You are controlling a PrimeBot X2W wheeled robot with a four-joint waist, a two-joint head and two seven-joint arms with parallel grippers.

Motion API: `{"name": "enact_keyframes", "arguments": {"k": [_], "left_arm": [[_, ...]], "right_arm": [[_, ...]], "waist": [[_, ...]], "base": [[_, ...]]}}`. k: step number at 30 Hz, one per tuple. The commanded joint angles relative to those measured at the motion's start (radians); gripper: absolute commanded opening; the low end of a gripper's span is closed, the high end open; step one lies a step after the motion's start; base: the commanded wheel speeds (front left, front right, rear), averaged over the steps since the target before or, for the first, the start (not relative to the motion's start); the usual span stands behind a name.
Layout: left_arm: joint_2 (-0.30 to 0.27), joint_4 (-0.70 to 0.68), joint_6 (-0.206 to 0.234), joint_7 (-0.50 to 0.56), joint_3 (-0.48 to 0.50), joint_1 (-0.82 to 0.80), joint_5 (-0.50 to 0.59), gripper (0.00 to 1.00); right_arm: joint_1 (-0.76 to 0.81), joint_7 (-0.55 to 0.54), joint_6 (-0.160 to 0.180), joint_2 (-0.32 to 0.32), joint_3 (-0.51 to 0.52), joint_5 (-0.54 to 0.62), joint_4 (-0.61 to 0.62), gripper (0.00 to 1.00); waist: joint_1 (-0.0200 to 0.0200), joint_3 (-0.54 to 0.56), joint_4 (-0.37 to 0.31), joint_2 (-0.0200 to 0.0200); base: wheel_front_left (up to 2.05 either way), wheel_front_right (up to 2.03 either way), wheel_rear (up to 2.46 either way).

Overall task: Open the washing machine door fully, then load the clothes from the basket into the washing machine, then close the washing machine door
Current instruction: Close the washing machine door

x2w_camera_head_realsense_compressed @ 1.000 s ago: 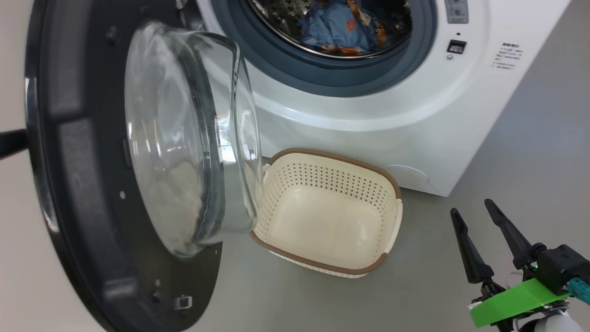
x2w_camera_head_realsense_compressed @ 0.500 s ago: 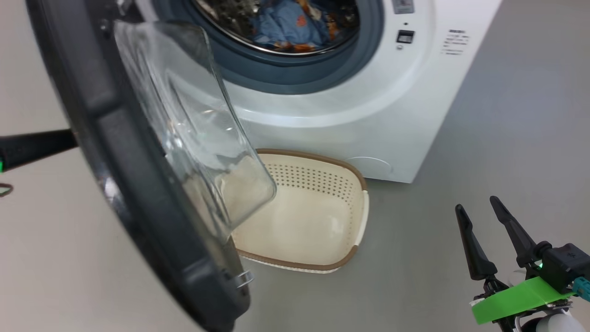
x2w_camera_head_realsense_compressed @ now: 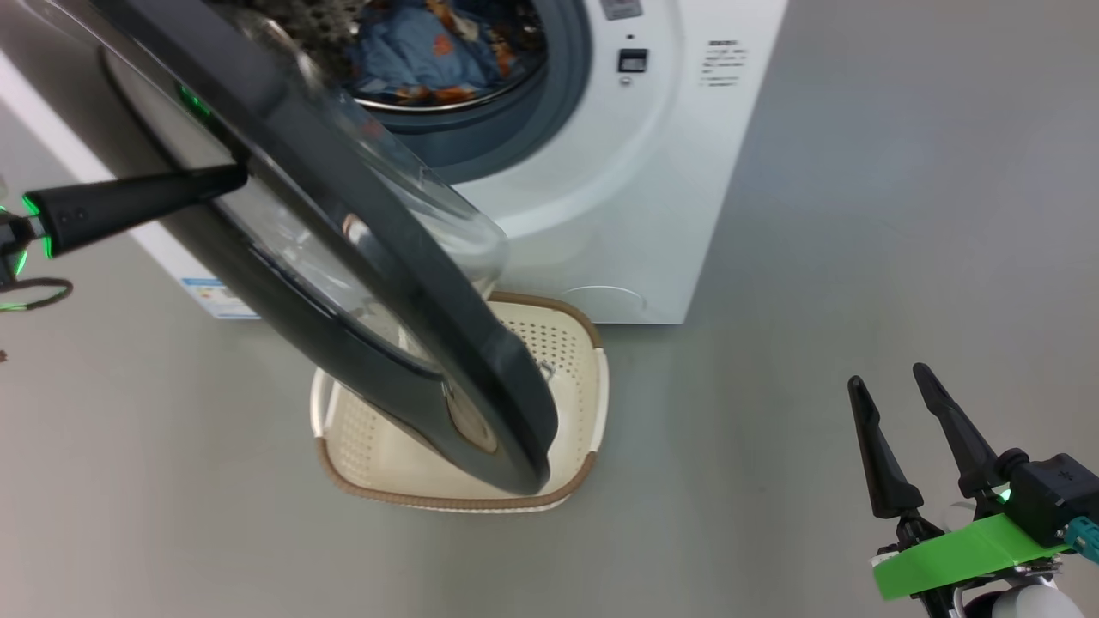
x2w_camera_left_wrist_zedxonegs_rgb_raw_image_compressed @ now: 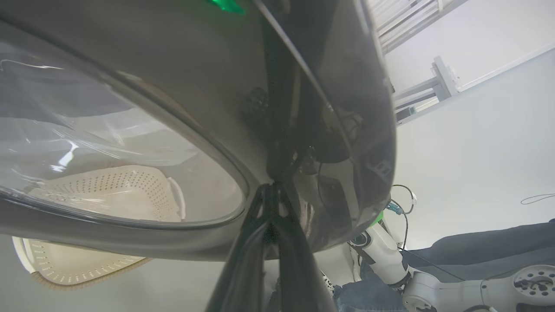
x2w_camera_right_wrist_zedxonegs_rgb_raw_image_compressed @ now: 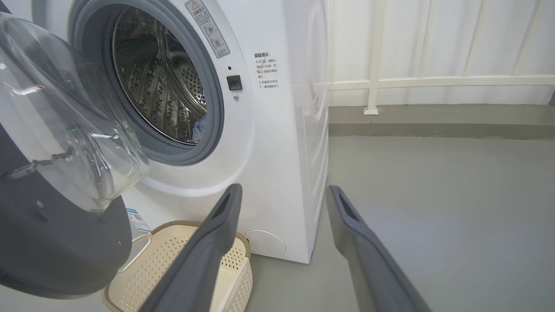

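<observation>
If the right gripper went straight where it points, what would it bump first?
Probably the washing machine, at its white corner. The floor before the right gripper looks free, though depth is unclear.

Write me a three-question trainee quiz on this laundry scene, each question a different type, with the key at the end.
1. True or false: the basket is empty.
2. Short answer: which gripper's tip touches the washing machine door?
3. Multiple choice: the clothes are A) in the basket, B) inside the washing machine, C) hanging on the washing machine door.

Key: 1 true; 2 the left gripper; 3 B.
</observation>
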State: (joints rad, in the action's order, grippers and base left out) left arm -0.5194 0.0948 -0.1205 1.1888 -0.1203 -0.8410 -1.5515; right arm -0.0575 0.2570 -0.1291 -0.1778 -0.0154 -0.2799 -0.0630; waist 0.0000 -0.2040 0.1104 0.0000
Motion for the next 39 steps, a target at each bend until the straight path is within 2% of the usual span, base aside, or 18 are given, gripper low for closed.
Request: {"name": "enact_keyframes", "arguments": {"k": [1,9,18,29,39], "left_arm": [[-0.043,-0.016,-0.01,-0.011,0.037,-0.05,0.016,0.0],[-0.021,0.043,-0.01,-0.059,0.028,-0.084,0.043,0.0],[-0.018,0.067,-0.01,-0.096,0.021,-0.066,0.05,0.0],[-0.066,0.031,-0.01,-0.174,0.042,0.108,0.062,0.0],[-0.072,-0.005,-0.01,-0.299,0.095,0.308,0.045,0.0]], "right_arm": [[-0.002,0.005,-0.002,-0.001,-0.018,0.02,0.029,1.0],[-0.004,0.005,-0.002,0.01,-0.015,0.02,0.031,1.0],[0.003,0.005,-0.002,0.013,-0.009,0.021,0.029,1.0],[0.017,0.005,-0.002,0.005,-0.011,0.02,0.028,1.0],[0.031,0.005,-0.002,0.003,-0.015,0.02,0.028,1.0]], "waist": [[0.0,-0.005,-0.032,0.0],[0.0,-0.007,-0.097,0.0],[0.0,0.007,-0.104,0.0],[0.0,0.031,-0.067,0.0],[0.0,0.048,-0.054,0.0]], "base": [[0.0,0.0,0.0],[0.0,0.0,0.0],[0.0,0.0,0.0],[0.0,0.0,0.0],[0.0,0.0,0.0]]}}
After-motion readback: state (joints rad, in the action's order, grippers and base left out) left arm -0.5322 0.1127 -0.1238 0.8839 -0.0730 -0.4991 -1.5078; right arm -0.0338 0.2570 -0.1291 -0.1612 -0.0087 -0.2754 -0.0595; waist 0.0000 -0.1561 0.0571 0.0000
